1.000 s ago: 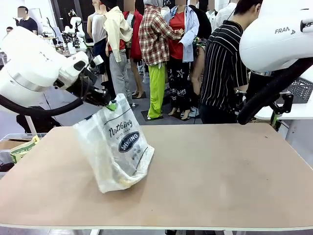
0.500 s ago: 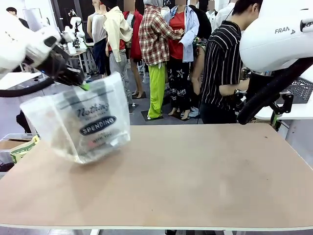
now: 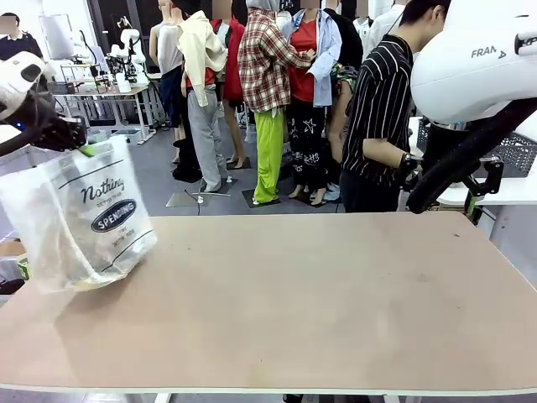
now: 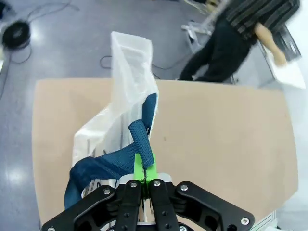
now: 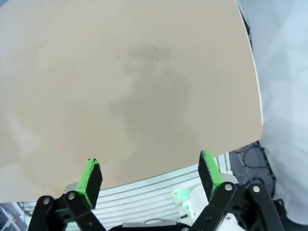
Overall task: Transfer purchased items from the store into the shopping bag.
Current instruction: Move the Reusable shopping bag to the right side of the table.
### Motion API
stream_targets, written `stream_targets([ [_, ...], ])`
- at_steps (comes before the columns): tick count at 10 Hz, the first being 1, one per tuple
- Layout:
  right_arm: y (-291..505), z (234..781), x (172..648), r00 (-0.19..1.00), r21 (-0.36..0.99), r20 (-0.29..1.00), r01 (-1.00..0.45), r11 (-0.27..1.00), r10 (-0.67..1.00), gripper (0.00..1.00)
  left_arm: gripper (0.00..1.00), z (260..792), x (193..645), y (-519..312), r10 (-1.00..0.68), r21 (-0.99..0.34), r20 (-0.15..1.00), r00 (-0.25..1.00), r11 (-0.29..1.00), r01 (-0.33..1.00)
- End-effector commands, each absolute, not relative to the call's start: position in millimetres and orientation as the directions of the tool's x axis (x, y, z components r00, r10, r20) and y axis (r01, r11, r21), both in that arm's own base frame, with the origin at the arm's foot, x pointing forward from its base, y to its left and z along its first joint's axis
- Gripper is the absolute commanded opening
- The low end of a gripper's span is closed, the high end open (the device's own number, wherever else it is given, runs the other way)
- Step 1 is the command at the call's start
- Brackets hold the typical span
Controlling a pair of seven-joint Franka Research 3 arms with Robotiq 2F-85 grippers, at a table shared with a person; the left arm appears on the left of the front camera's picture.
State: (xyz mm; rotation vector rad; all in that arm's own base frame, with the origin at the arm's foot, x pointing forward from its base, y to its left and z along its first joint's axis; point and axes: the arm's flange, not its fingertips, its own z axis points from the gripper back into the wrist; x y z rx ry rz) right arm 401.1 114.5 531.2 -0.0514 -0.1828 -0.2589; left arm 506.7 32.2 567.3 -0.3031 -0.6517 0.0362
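Front view: left gripper (image 3: 84,148), clamped on the shopping bag (image 3: 80,220) handle, has swung it from table centre to nine o'clock—carry-off under way, I judge—right gripper (image 5: 150,174) spread, empty.

Your rig: white arm shells, "FRANKA" lettering, black cable; black linkage grippers, left (image 4: 144,175), right (image 5: 150,174), silver screws, green pads (image 5: 91,174); person (image 3: 382,117) wears black white-striped shirt

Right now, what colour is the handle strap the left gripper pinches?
Dark blue: the woven strap of the shopping bag, clearest in the left wrist view.
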Motion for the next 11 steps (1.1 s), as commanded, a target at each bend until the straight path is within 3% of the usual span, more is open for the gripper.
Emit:
stream_targets([
  [1,114,531,403,0.954,-0.031,0.183,0.249,0.968,-0.239,1.0,0.0,576,514,29,0.241,-0.277,0.594,0.768,0.957,-0.087],
  [5,114,531,403,0.954,-0.031,0.183,0.249,0.968,-0.239,1.0,0.0,554,511,39,0.273,-0.271,0.584,0.764,0.953,-0.133],
  [6,114,531,403,0.954,-0.031,0.183,0.249,0.968,-0.239,1.0,0.05,553,508,39,0.279,-0.284,0.584,0.762,0.95,-0.131],
  [9,114,531,403,0.954,-0.031,0.183,0.249,0.968,-0.239,1.0,0.65,554,502,36,0.297,-0.283,0.587,0.753,0.947,-0.153],
  [10,114,531,403,0.954,-0.031,0.183,0.249,0.968,-0.239,1.0,0.84,561,492,32,0.283,-0.315,0.6,0.748,0.943,-0.103],
  [11,114,531,403,0.954,-0.031,0.183,0.249,0.968,-0.239,1.0,1.0,571,481,24,0.268,-0.292,0.641,0.719,0.952,-0.094],
])
